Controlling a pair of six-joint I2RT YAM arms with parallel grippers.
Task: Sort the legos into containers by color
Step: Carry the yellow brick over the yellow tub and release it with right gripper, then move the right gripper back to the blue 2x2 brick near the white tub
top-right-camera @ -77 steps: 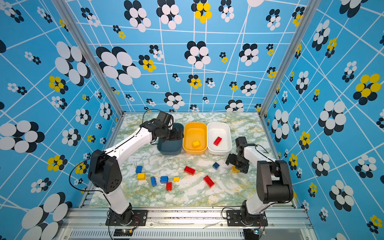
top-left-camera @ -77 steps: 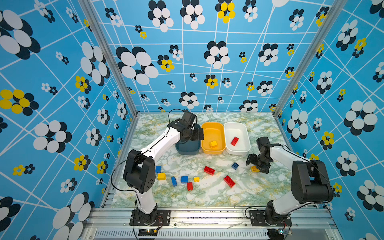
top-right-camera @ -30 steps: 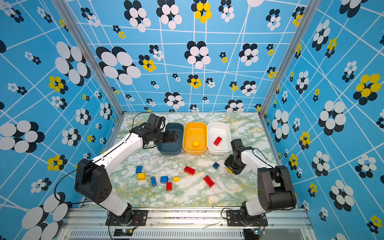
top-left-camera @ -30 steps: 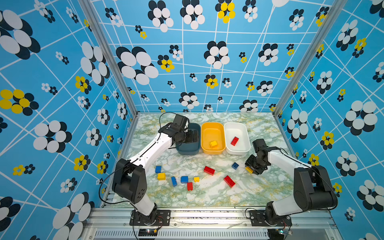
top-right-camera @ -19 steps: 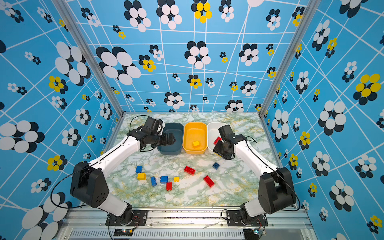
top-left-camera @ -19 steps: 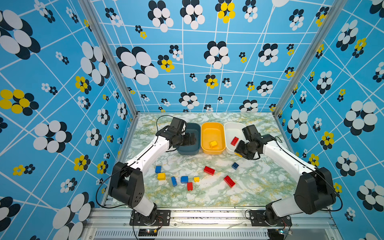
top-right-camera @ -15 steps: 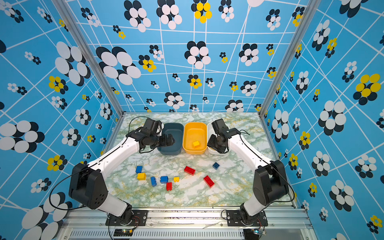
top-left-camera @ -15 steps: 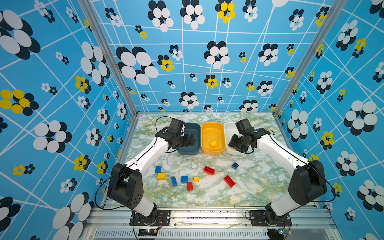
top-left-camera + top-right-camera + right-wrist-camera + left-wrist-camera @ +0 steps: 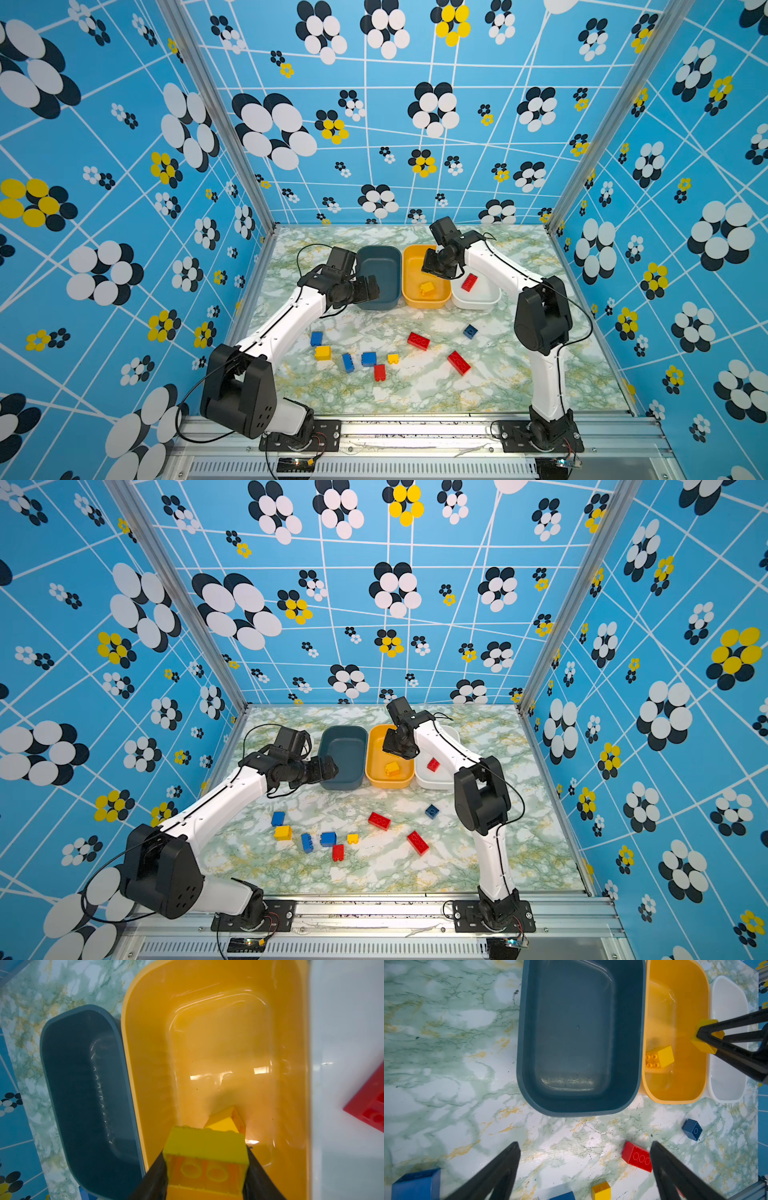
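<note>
Right gripper (image 9: 205,1153) around one yellow lego (image 9: 204,1142) (three containers (image 9: 426,306), nine loose legos (image 9: 418,340))

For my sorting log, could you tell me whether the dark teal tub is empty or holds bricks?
Empty. The left wrist view shows the dark teal tub with a bare floor; both top views show no brick inside.

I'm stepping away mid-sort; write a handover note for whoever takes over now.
Right pincer: shut on a yellow brick, above the yellow tub.
Left pincer: open, empty, by the teal tub.
Done: one square yellow brick in the yellow tub, one red brick in the white tub; teal tub empty.
To do: drop the held brick; four blue bricks, three red bricks, two yellow bricks loose on the marble table.
</note>
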